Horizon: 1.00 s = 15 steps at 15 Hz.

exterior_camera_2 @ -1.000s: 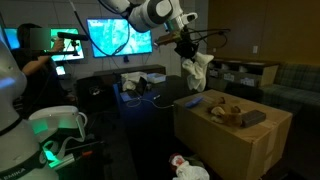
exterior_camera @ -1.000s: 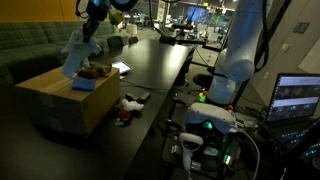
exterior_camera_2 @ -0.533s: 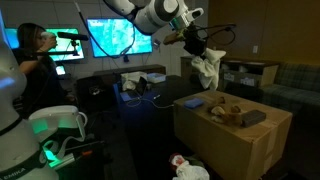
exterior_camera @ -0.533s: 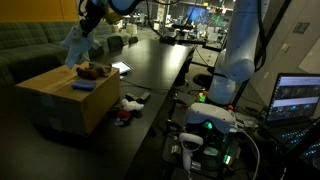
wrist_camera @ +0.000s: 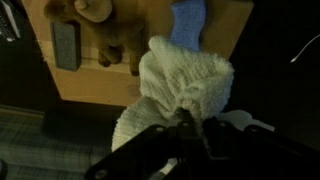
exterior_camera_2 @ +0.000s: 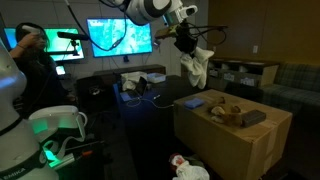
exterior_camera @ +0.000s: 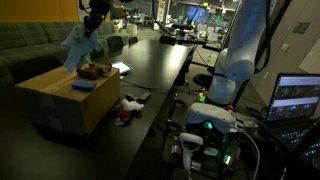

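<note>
One white towel (wrist_camera: 180, 85) hung bunched from the gripper (wrist_camera: 185, 135), whose fingers were pinched together on the cloth's gathered top at the lower middle of the wrist view. In both exterior views the towel (exterior_camera_2: 195, 68) (exterior_camera: 76, 45) dangled in the air below the gripper (exterior_camera_2: 186, 42) (exterior_camera: 92, 22), clear of everything beneath it, near the top of each frame.

Below it stood a cardboard box (wrist_camera: 90, 85) with its flat top facing up. On that top lay a brown stuffed toy (wrist_camera: 105, 30), a blue cloth (wrist_camera: 188, 20) just beside it toward the upper right of the wrist view, and a dark rectangular block (wrist_camera: 66, 45) toward the upper left. In an exterior view the toy (exterior_camera_2: 228, 110) sat near the middle of the box (exterior_camera_2: 225, 140), with the towel hanging above the box's left edge. In an exterior view the box (exterior_camera: 50, 105) stood at the lower left, on a long black table (exterior_camera: 150, 70).
</note>
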{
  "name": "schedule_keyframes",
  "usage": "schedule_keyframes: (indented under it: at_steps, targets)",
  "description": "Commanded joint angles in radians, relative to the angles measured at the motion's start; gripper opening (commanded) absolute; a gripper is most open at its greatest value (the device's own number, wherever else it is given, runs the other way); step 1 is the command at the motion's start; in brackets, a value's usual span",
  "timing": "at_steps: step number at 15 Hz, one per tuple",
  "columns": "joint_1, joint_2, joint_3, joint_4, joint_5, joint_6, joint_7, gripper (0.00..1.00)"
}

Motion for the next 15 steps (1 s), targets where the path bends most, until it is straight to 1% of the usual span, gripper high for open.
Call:
schedule_keyframes:
  at_steps: [1, 2, 5, 6, 7, 8, 9, 12, 15]
  targets:
    - [-0.003, -0.136, -0.005, -0.089, 0.188, -0.153, -0.216, 0.04]
    - [0.0, -0.16, -0.015, -0.109, 0.216, -0.205, -0.26, 0.04]
    - [0.006, -0.208, -0.039, -0.166, 0.234, -0.326, -0.336, 0.04]
    - [0.011, -0.222, -0.039, -0.195, 0.229, -0.364, -0.342, 0.04]
    - [0.01, -0.227, -0.038, -0.214, 0.21, -0.381, -0.334, 0.04]
    - [0.014, -0.224, -0.039, -0.236, 0.211, -0.397, -0.355, 0.04]
    - [0.017, -0.214, -0.035, -0.259, 0.202, -0.393, -0.364, 0.04]
    - [0.032, -0.152, -0.007, -0.326, 0.153, -0.329, -0.372, 0.04]
    - [0.059, -0.061, 0.024, -0.372, 0.134, -0.218, -0.384, 0.04]
